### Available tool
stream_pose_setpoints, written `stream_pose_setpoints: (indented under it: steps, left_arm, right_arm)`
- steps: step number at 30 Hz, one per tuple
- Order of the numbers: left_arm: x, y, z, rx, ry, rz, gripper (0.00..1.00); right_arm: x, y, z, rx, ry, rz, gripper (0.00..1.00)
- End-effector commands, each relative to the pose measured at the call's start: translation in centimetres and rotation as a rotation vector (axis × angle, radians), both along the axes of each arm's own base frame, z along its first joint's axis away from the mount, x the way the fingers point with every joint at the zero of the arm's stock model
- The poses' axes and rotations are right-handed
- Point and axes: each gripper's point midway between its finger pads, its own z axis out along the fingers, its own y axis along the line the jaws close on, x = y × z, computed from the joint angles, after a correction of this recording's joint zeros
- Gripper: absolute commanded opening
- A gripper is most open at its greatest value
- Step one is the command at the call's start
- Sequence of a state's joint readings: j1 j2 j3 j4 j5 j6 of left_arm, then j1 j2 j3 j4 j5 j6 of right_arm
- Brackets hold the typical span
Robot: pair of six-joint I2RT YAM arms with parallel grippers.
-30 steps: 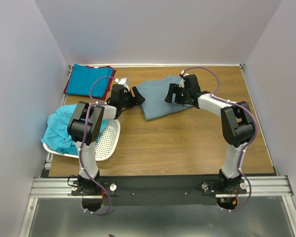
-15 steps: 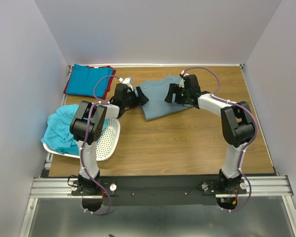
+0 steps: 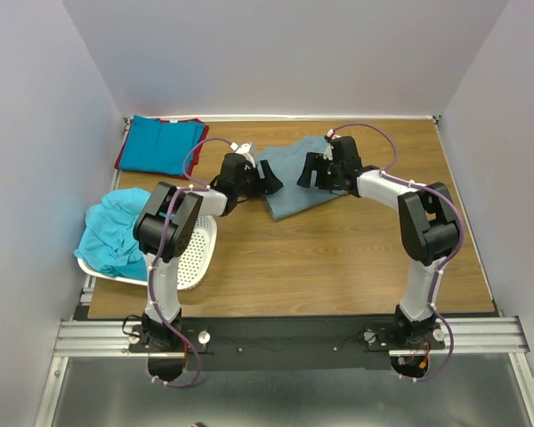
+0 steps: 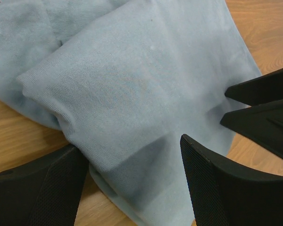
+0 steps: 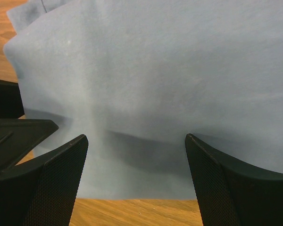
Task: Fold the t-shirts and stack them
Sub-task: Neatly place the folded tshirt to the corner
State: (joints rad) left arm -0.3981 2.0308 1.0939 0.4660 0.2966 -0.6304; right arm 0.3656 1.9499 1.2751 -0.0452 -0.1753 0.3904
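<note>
You've got the left gripper (image 4: 129, 146) and right gripper (image 5: 135, 137) both wide open and empty, with the grey-blue shirt (image 3: 294, 182) half-folded between each pair of jaws. The blue shirt (image 3: 160, 142) looks stacked on the red one (image 3: 118, 163). The turquoise shirt (image 3: 111, 236) hasn't been folded yet.

Both arms reach forward, the left tool (image 3: 271, 181) and right tool (image 3: 306, 171) facing each other, jaws spread.

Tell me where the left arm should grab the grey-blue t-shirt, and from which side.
Probably the rounded folded edge of the grey-blue t-shirt, coming in from its left side, low along the table. That fold is doubled and stands proud of the wood, so the open left gripper can straddle it. The flat middle offers nothing to pinch.
</note>
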Motion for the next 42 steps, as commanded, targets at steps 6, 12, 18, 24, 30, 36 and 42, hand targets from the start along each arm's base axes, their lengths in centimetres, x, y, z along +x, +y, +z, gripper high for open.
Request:
stream_pose_setpoints:
  steps: [6,12,18,24,30,36,42]
  left_arm:
    - [-1.0,-2.6,-1.5,-0.009,0.081,-0.034,0.79]
    - [-0.8,-4.0,-0.8,-0.024,0.070,-0.040,0.77]
    - [-1.0,-5.2,-0.8,-0.033,0.073,-0.039,0.77]
    - [-0.8,-5.8,-0.9,-0.036,0.073,-0.023,0.74]
    - [-0.4,-5.8,-0.6,-0.029,0.058,0.005,0.53]
    - [0.3,-5.5,-0.1,-0.001,0.033,0.015,0.10]
    - [1.5,-3.4,1.8,0.131,-0.047,0.016,0.00]
  right_arm:
    - [-1.0,0.8,0.2,0.038,0.013,0.024,0.90]
    - [-1.5,0.9,-0.9,0.051,0.040,0.026,0.90]
    - [-2.9,0.8,-3.1,0.057,0.107,0.019,0.89]
    - [-3.7,0.8,-3.4,0.077,0.107,0.028,0.89]
    - [-4.4,0.6,-3.0,0.082,0.100,0.031,0.89]
    - [-5.4,0.4,-2.7,0.092,0.101,0.043,0.89]
    - [-5.8,0.1,-0.4,0.089,0.047,0.049,0.91]
